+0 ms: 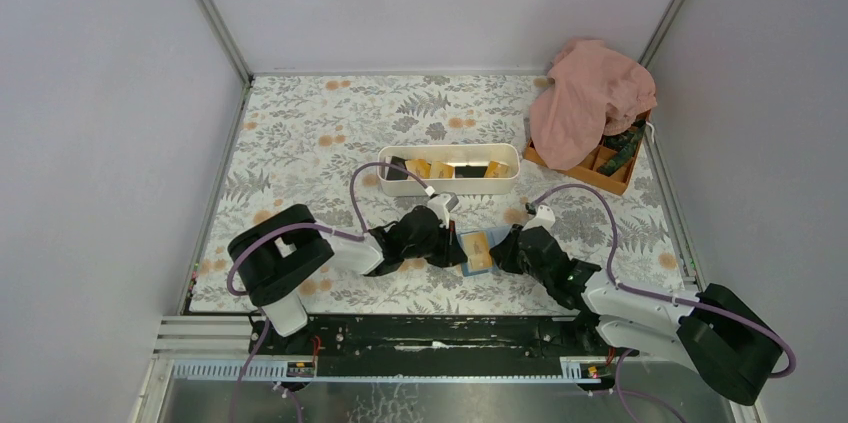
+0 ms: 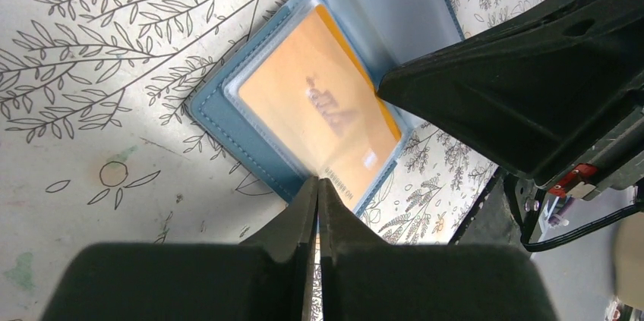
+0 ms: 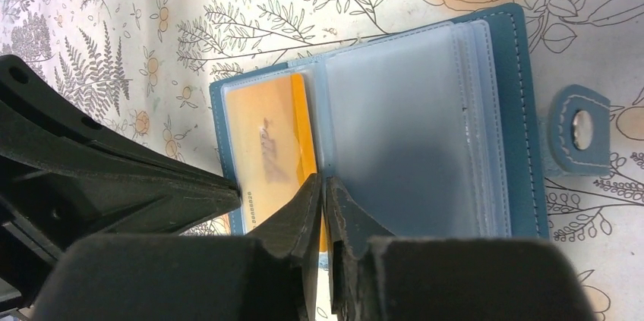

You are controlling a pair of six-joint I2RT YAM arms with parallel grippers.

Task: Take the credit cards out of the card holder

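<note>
Card holder (image 3: 425,108) lies open between closed left pincer (image 2: 318,182) and closed right pincer (image 3: 324,180), white tray (image 1: 450,186) beyond.

Grey walls (image 1: 430,3) (panels, perhaps), floral tablecloth (image 1: 330,133)

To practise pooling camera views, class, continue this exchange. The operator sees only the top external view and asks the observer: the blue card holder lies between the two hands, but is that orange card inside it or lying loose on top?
Observer: Inside. The right wrist view shows the orange card sleeved in one half of the open card holder.
Operator: And the other half?
Observer: Its frosted pockets show no card colour.
Operator: What is the left hand doing?
Observer: The left hand is shut, fingertips at the card's edge. Whether it pinches the card, I cannot tell.
</note>
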